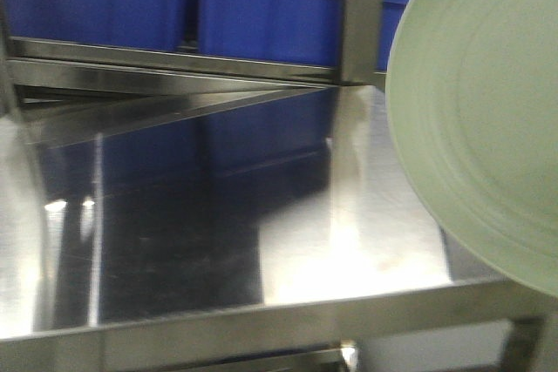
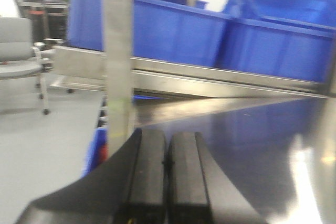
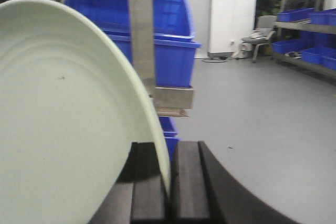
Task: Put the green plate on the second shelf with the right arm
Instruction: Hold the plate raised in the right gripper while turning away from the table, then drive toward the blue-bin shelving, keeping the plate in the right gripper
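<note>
Right pincer (image 3: 170, 153) clamped on green plate (image 3: 63, 114) rim, left pincer (image 2: 167, 145) closed, blue bins (image 1: 261, 6)

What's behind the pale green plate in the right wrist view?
Blue plastic bins and a steel upright post show past the round pale green plate. The plate covers everything further left.

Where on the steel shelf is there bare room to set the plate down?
The steel shelf is bare from its front edge back to the rail under the blue bins, and leftward from the green plate. It is tightest by the upright post.
</note>
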You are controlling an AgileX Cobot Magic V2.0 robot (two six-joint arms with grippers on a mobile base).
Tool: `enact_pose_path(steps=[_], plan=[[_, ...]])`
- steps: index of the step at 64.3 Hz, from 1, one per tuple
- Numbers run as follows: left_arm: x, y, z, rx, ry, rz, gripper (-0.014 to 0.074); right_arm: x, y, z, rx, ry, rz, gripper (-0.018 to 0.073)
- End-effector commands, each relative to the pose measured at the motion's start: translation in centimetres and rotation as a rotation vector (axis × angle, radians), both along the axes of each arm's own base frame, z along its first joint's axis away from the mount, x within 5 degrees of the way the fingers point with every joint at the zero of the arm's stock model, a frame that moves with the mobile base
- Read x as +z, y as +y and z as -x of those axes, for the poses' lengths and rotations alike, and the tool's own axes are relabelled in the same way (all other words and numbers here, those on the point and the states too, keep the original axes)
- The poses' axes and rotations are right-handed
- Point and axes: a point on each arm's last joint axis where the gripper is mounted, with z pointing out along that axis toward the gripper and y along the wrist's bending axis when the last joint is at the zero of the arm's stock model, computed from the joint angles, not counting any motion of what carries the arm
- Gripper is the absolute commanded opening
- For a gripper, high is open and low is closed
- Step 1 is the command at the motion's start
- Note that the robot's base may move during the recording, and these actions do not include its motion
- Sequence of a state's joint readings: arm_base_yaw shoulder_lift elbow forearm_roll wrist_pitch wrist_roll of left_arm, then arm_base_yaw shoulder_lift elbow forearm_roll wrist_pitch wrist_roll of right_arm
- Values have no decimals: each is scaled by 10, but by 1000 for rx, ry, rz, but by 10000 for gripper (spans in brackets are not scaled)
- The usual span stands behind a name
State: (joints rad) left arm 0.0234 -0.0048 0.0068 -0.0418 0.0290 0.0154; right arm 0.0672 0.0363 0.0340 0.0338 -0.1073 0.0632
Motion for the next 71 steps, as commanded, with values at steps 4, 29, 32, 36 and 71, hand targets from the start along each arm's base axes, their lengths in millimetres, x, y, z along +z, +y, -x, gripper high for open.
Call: enact_pose_path(steps=[4, 29, 32, 36, 71], plan=[[-5, 0, 0, 3, -72, 6, 130, 19, -1, 2, -9, -133, -29, 54], [-5, 0, 0, 3, -70, 6, 130, 19, -1, 2, -9, -133, -29, 54], [-5, 0, 0, 3, -70, 6, 130, 19, -1, 2, -9, -133, -29, 54], [-5, 0, 0, 3, -70, 6, 130, 19, -1, 2, -9, -133, -29, 54], [-5, 0, 0, 3, -70, 6, 130, 19, -1, 2, -9, -133, -29, 54]])
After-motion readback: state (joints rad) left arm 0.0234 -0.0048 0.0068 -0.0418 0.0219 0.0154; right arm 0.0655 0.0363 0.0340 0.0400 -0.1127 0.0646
